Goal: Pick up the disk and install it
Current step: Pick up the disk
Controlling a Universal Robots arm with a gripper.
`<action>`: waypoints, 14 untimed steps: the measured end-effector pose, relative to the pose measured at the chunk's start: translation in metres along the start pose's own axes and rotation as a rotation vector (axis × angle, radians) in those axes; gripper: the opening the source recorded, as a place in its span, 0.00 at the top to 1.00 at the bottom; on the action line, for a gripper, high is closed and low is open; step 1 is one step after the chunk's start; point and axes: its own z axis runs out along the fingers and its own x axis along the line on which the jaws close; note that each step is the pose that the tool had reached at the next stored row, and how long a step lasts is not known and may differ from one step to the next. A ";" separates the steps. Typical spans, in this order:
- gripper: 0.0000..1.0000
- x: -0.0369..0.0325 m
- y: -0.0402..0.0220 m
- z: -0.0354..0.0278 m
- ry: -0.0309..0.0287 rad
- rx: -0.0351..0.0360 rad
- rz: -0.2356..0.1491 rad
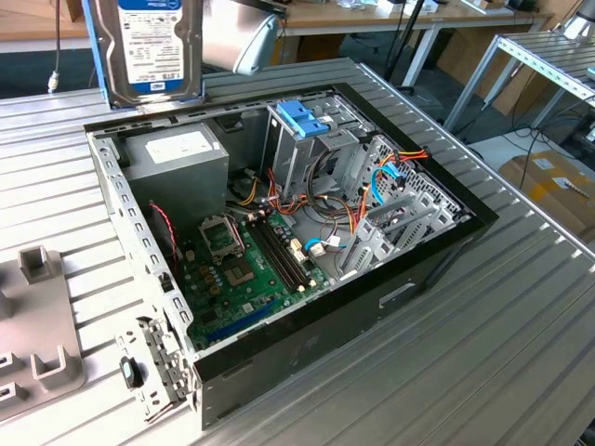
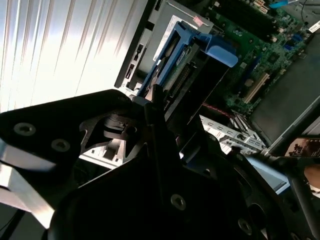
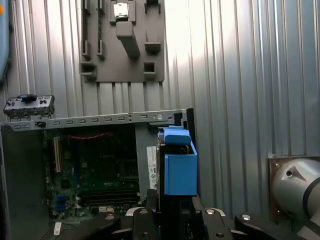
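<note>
The disk (image 1: 149,46) hangs upright in the air above the far corner of the open computer case (image 1: 437,251), at the exterior view's upper left. Its white-and-blue label faces the camera and a light blue rail runs along its edges. In both wrist views my gripper (image 3: 172,212) is shut on the disk (image 3: 179,167), whose blue carrier (image 2: 200,50) sticks out beyond the black fingers (image 2: 150,112). Below it lie the case's power supply (image 1: 177,153) and the corrugated metal table. The tall metal drive cage with a blue bracket (image 1: 302,119) stands inside the case, to the exterior view's right of the disk.
The motherboard (image 1: 246,269) and bundles of cables (image 1: 390,177) lie in the case. A grey fixture plate (image 3: 122,40) rests on the table beside the case, and a small metal port panel (image 1: 153,367) lies near the case's corner. Other tables and boxes stand beyond.
</note>
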 end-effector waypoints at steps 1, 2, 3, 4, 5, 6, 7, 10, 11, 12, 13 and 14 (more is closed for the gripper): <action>0.65 -0.0008 -0.0056 0.0002 0.0000 0.0000 0.000; 0.65 -0.0015 -0.0099 0.0003 0.0000 0.0000 0.000; 0.65 -0.0022 -0.0150 0.0005 0.0001 -0.0001 0.000; 0.65 -0.0029 -0.0198 0.0007 0.0001 -0.0001 0.000; 0.65 -0.0038 -0.0259 0.0008 0.0002 -0.0001 0.000; 0.65 -0.0045 -0.0307 0.0010 0.0001 -0.0001 0.000; 0.65 -0.0054 -0.0366 0.0012 0.0000 -0.0001 0.000; 0.65 -0.0077 -0.0504 0.0017 0.0001 0.0000 0.000; 0.65 -0.0082 -0.0531 0.0017 0.0001 -0.0001 0.000; 0.65 -0.0086 -0.0548 0.0017 0.0001 -0.0001 0.000; 0.65 -0.0089 -0.0558 0.0017 0.0001 -0.0001 0.000; 0.65 -0.0090 -0.0562 0.0017 0.0002 -0.0001 0.000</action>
